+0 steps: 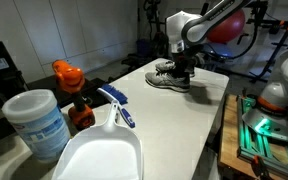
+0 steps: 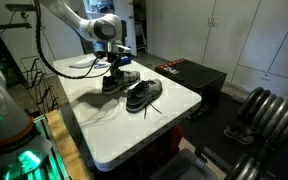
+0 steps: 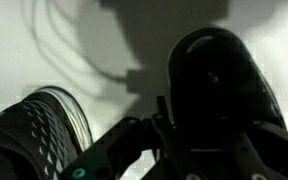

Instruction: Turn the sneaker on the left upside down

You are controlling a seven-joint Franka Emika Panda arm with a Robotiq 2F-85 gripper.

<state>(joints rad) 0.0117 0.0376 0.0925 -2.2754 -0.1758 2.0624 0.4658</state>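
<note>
A dark sneaker (image 2: 117, 82) sits just beside its matching partner (image 2: 144, 94) on the white table (image 2: 134, 135).

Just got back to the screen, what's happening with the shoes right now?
The arm's gripper is down on one of two dark sneakers on the white table. That sneaker appears to sit sole-down, so it is not yet flipped. The second sneaker sits close beside it with nothing holding it. The wrist view is too dark to show whether the jaws have closed on the shoe.
</note>
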